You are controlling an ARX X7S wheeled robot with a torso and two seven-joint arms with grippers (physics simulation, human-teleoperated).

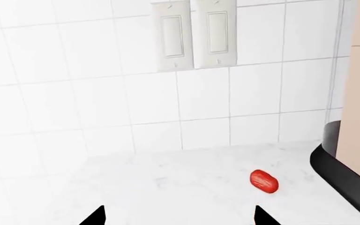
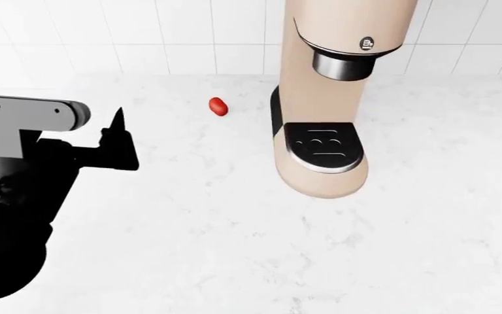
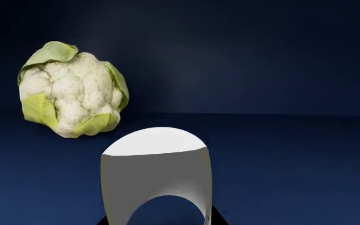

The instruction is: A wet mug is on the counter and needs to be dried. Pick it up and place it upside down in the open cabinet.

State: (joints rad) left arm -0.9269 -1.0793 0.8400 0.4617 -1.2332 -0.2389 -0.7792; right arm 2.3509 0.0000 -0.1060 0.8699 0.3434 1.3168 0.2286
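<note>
White marbled worktop with grey veins, backed by a white tiled wall. Landmark: the tall beige coffee machine, standing on the worktop against the wall.

The left gripper hangs over the worktop, well to the left of the machine, jaws spread wide and holding nothing. Beyond it, a small red object lies on the worktop just left of the machine's base. On the wall behind are two switch plates.

The mug is away from the machine, inside a dark blue compartment, seen close against the right gripper's camera. Whether that gripper grips it cannot be told. Further in sits a cauliflower.
</note>
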